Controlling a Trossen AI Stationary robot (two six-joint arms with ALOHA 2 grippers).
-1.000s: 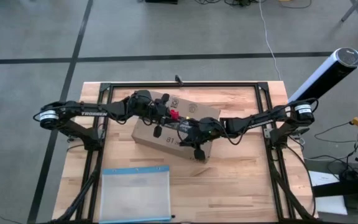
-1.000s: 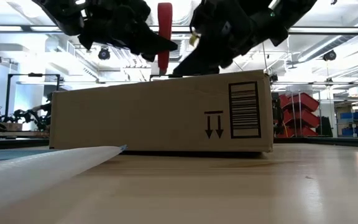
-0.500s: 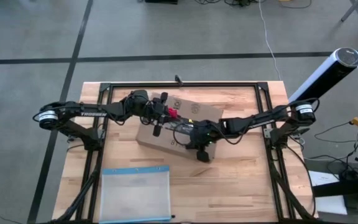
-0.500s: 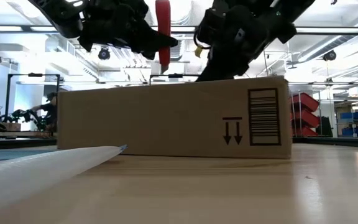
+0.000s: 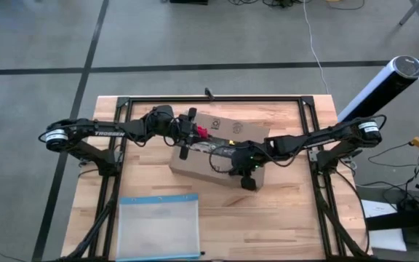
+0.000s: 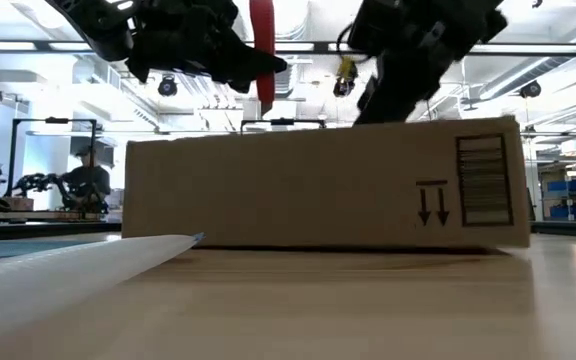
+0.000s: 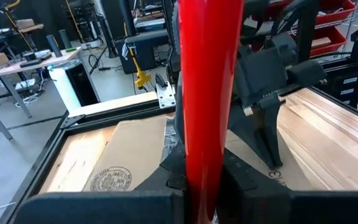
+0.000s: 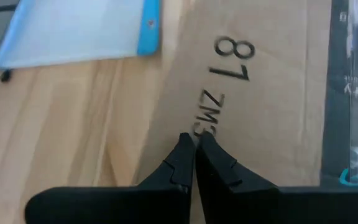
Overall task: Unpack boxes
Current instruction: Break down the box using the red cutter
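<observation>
Bright, even overhead light across the workshop table

Ceiling lamps glare behind the box [image 6: 318, 185] at table level; the near plastic pouch [image 6: 58, 275] blurs, shadows stay soft.

A closed brown cardboard box [image 5: 219, 149] lies flat mid-table, slightly askew, with printed arrows and barcode on its side.
</observation>
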